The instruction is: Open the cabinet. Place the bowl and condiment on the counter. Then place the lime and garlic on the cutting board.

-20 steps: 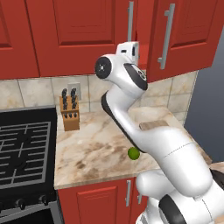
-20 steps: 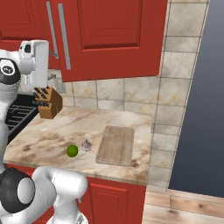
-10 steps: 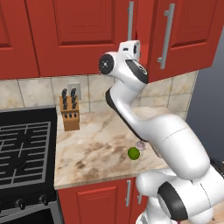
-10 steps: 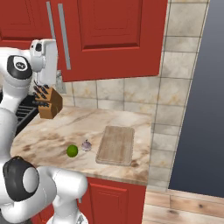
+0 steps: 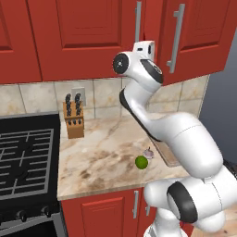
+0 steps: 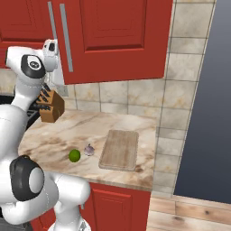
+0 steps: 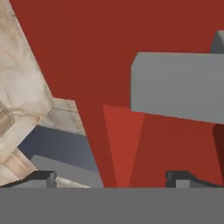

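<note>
Cabinet ajar, contents unseen.

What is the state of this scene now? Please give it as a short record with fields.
cabinet: red wooden wall cabinet with long grey bar handles, right door partly open
tool: raised at the lower end of a grey handle; open
lime: small bright green ball on the beige-brown marbled stone counter
garlic: small pale bulb beside the lime, not on the board
cutting board: flat light-brown wooden slab, nothing on it
other: wooden knife block near the black stove
</note>
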